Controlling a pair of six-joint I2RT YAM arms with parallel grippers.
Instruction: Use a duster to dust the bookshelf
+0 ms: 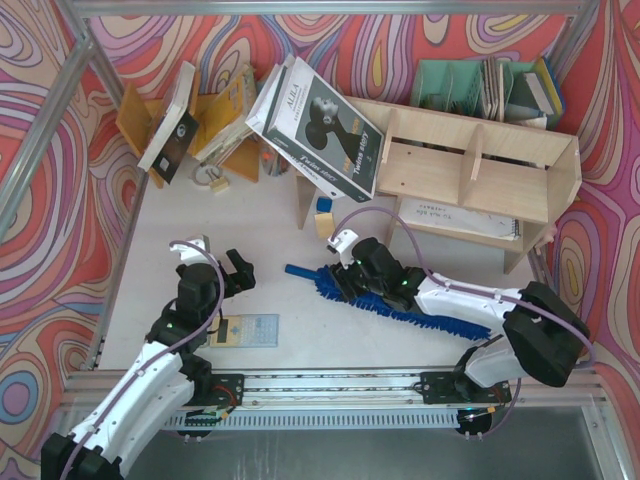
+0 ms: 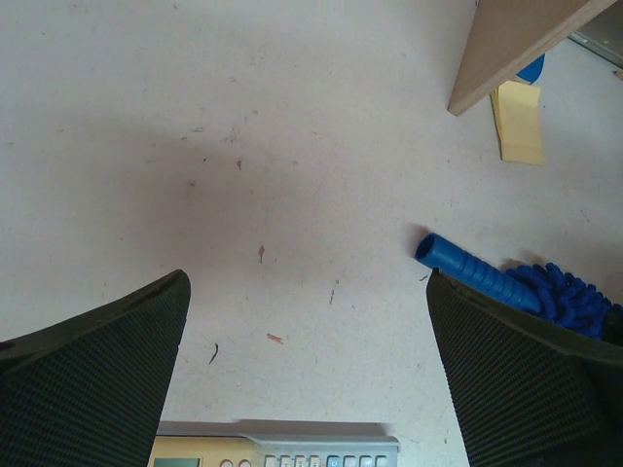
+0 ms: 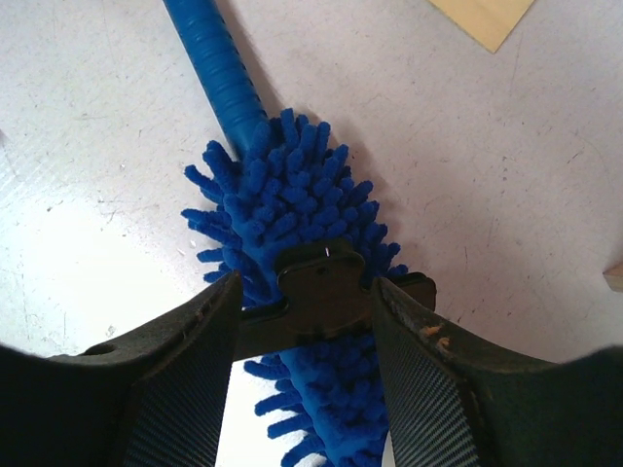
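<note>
The duster point(image 3: 292, 204) lies flat on the white tabletop point(image 2: 292, 146). The right jaws are down over it, straddling the fluffy blue head just behind the spot where the ribbed handle point(image 3: 219, 78) joins it. One dark finger point(image 3: 165, 389) sits on each side of the head, with bristles brushing both inner faces. These jaws are part-way spread, and I cannot tell whether they are truly pinching the duster or only hemming it in. The handle runs straight out ahead of them, and the rest of the fluffy length trails back beneath the right arm. Beyond the right jaws and off to one side stands the pale plywood bookshelf point(image 1: 470, 170), well apart from the duster, with a big black-and-white book point(image 1: 320, 130) leaning against its end. The left jaws are spread wide and hover over the tabletop. The tip of the duster's handle lies just ahead of one of their fingers point(image 2: 526, 389), apart from it as far as I can see. A grey calculator point(image 2: 282, 449) lies just behind them. Further ahead of the left jaws, on that same side, a leg point(image 2: 506, 49) of the bookshelf comes down beside a yellow notepad point(image 2: 516, 122).
</note>
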